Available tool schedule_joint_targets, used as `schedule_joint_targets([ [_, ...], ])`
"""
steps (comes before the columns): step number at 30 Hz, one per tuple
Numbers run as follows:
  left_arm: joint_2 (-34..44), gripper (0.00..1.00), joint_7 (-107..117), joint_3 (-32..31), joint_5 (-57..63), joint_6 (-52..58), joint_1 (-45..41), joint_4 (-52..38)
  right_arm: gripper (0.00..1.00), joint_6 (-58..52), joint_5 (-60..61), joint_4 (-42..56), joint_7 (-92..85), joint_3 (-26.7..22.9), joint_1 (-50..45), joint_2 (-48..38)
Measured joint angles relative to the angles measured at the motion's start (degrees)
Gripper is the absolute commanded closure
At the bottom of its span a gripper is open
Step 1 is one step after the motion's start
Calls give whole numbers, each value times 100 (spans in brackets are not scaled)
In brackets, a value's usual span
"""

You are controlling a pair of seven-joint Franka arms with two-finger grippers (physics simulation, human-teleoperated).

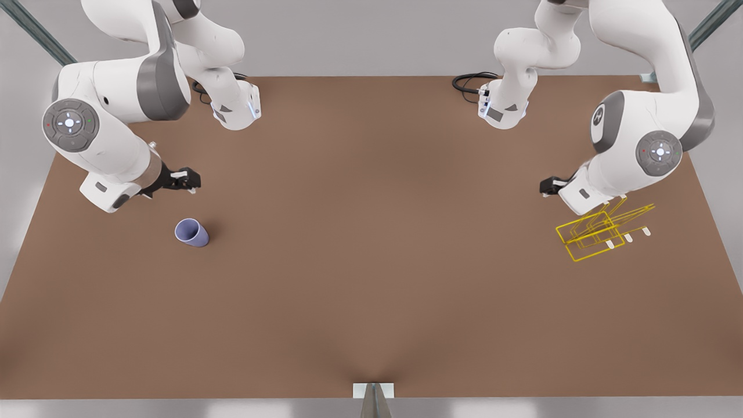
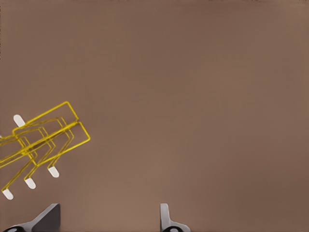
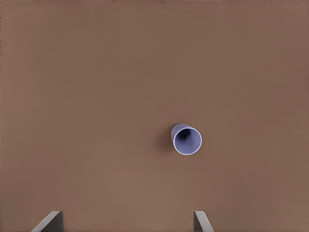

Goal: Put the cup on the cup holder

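Observation:
The lavender-blue cup (image 1: 191, 233) stands upright on the brown table at the front view's left, its open mouth facing up (image 3: 186, 139). My right gripper (image 1: 188, 179) hovers just behind it, open, with nothing between its fingertips (image 3: 126, 222). The yellow wire cup holder (image 1: 586, 235) with white-tipped prongs sits on the table at the front view's right (image 2: 48, 137). My left gripper (image 1: 548, 186) hangs above the table just beside the holder, open and empty (image 2: 108, 220).
The brown table (image 1: 371, 261) stretches wide between cup and holder. Both arm bases (image 1: 238, 110) (image 1: 504, 110) stand at the back edge with black cables beside them. A small metal bracket (image 1: 373, 392) sits at the front edge.

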State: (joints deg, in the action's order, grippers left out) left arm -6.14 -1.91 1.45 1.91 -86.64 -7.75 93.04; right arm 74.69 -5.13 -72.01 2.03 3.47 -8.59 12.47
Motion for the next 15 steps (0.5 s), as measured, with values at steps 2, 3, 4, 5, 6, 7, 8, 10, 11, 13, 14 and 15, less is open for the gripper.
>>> schedule_joint_targets([
  [2,-44,0,-7,3,-3,-117,20,1,0,49,4,1,15,-3,-3,13],
  [3,-52,0,-10,4,-5,-162,27,0,0,70,-3,8,19,-4,0,43],
  [4,-56,0,-13,4,-6,-201,29,-1,0,97,-5,14,0,-2,31,263],
  [5,-58,0,-16,4,-7,-235,26,-2,0,160,0,7,-35,-2,116,540],
  [6,-59,0,-19,4,-7,-264,23,-2,0,257,4,-16,-77,-5,183,799],
  [7,-59,0,-21,4,-8,-289,20,-2,0,410,23,-185,-124,-5,226,969],
  [8,-59,0,-24,4,-8,-310,18,-2,0,603,59,-485,-190,-3,329,1056],
  [10,-60,0,-28,4,-9,-342,16,-2,0,1050,134,-1152,-316,-12,541,1088],
  [11,-60,0,-30,4,-9,-355,15,-2,0,1299,170,-1470,-372,-13,592,1077],
  [13,-67,0,-35,4,-9,-375,17,-2,0,1910,258,-2027,-476,-31,693,1079],
  [14,-76,0,-37,4,-9,-382,18,-1,0,2210,308,-2241,-524,-44,745,1077],
  [15,-94,0,-39,4,-9,-389,19,-2,0,2482,350,-2446,-570,-51,785,1067],
])
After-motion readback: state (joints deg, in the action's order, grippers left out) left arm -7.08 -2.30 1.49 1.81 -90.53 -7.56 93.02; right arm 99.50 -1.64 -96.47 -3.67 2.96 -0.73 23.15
